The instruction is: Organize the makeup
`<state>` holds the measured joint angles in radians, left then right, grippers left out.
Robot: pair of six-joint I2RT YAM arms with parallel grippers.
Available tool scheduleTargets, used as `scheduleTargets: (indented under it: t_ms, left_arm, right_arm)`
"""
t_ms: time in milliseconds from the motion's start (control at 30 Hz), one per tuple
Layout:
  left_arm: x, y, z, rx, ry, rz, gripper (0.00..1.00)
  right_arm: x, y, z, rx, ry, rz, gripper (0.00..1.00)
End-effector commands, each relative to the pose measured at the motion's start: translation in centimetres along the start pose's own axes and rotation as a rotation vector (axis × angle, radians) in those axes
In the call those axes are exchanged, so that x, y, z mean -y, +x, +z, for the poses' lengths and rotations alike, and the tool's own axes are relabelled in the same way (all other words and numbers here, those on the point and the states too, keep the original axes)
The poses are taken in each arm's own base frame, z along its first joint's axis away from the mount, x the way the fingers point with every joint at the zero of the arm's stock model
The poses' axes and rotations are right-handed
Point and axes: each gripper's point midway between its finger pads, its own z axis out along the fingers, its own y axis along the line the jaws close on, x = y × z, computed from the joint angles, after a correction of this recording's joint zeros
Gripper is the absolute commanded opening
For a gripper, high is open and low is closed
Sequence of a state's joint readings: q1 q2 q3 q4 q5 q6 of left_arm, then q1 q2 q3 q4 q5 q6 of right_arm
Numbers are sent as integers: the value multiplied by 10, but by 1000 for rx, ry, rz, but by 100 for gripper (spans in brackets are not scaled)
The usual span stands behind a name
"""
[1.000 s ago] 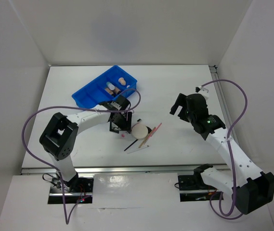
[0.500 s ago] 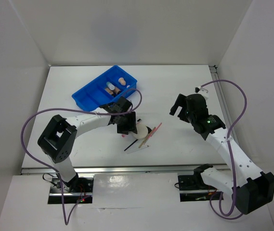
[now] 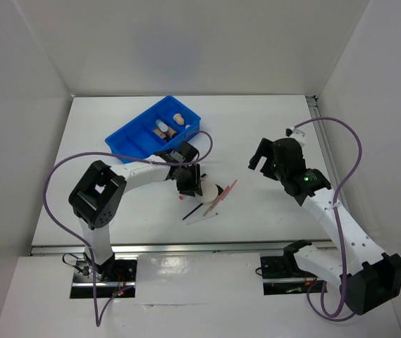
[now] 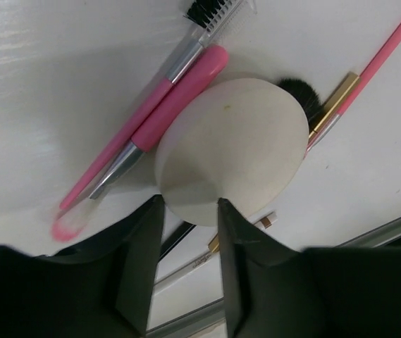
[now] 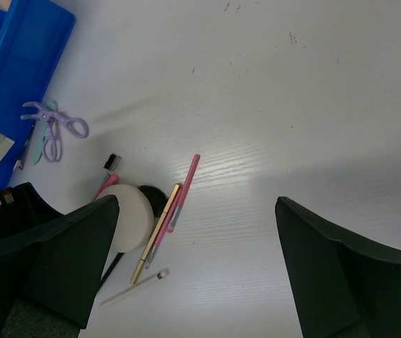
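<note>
Left gripper (image 4: 191, 208): low over the worktop (image 3: 256, 113), at the 9 o'clock side of the loose pile in the overhead view.
Left jaws: the two fingers stand a narrow gap apart, with the near rim of the round cream compact (image 4: 232, 144) at the mouth of that gap. Whether they pinch it cannot be told.
Round cream compact: on the worktop near its middle, lying over the handles beside it; far wider than the gap between the fingers.
Pink-handled brushes (image 4: 175, 88): two, side by side, running from 7 to 1 o'clock in the left wrist view, partly under the compact's 10 o'clock edge.
Gold-coloured brush (image 4: 335, 104): beside the thin black brush's bristles, which are tucked against the compact at 2 o'clock.
Pink pencil (image 5: 184, 189): just beside the gold-coloured brush, on the side away from the compact.
Thin black brush (image 3: 191, 213): handle at 7 o'clock of the compact, next to a white pencil (image 5: 134, 286).
Blue bin (image 3: 131, 135): at 11 o'clock of the pile; beige sponges (image 3: 177, 118) and a pale tube (image 3: 161, 127) lie in its compartments.
Lilac loop-handled tool (image 5: 53, 131): on the worktop just beside the bin.
Right gripper (image 5: 197, 211): raised, well apart from the pile, at its 2 o'clock in the overhead view.
Right jaws: spread wide, nothing between them.
</note>
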<state>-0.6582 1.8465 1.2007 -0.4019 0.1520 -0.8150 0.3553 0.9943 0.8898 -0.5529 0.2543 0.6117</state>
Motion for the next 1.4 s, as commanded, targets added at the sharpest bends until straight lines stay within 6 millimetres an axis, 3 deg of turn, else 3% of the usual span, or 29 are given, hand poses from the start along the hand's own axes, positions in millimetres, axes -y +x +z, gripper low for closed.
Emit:
scheduleTargets:
  t_ms: [0,67,200,267,400,467,500,567,733,800,833,867,933,967,1000,1033,1100,1133,1200,1233,1333,1367]
  left_arm:
    - [13,-10,1,19,28,9,45]
    - [11,-8,1,11,21,16,37]
    - [14,-8,-6,12,11,36,13]
    - [20,-13,-20,37,21,51,0]
    - [36,-31,-55,106,38,97,0]
    - [33,-38,-69,137,-1,125,0]
    - [42,-49,-84,180,6,137,0]
    - [37,-60,-95,220,-51,159,0]
    - [36,-131,-140,399,-79,120,0]
    - [31,-156,-137,427,-99,101,0]
    - [33,-179,-151,476,-86,79,0]
    - [28,-190,-140,470,-102,77,0]
    - [20,-215,-143,499,-110,45,0]
    - [26,-232,-155,542,-92,37,0]
    - [21,-242,-140,526,-99,26,0]
    - [18,-262,-151,571,-90,8,0]
    - [11,-278,-148,576,-70,-25,0]
    - [-7,-289,-139,567,-84,-52,0]
    - [-8,-306,-139,591,-26,-80,0]
    - [-18,-314,-135,596,-19,-95,0]
    - [-32,-327,-127,589,17,-131,0]
    - [-32,-329,-115,576,28,-138,0]
  right_arm:
    - [-2,-13,-9,38,-9,5,100]
    - [-2,-13,-9,38,-9,5,100]
    - [-2,-13,-9,38,-9,5,100]
    - [-2,-13,-9,38,-9,5,100]
    - [-2,-11,-7,31,-3,2,100]
    - [-3,-13,-6,38,-9,5,100]
    - [-3,-13,-6,38,-9,5,100]
    - [-3,-13,-6,38,-9,5,100]
    - [-1,-13,-4,37,4,3,100]
    - [-1,-15,-4,49,6,5,100]
    - [-1,-13,-1,41,12,2,100]
    - [-1,-13,-1,41,12,2,100]
    - [0,-12,1,34,18,0,100]
    - [-1,-15,2,39,25,0,100]
    - [0,-13,5,30,32,-13,100]
    - [-2,-14,7,27,34,-13,100]
    - [1,-14,9,25,47,-27,100]
    - [-2,-17,12,30,43,-25,100]
    - [-1,-16,17,21,61,-39,100]
    - [0,-14,20,13,67,-42,100]
    - [1,-14,25,7,87,-47,100]
    - [1,-12,29,2,90,-49,100]
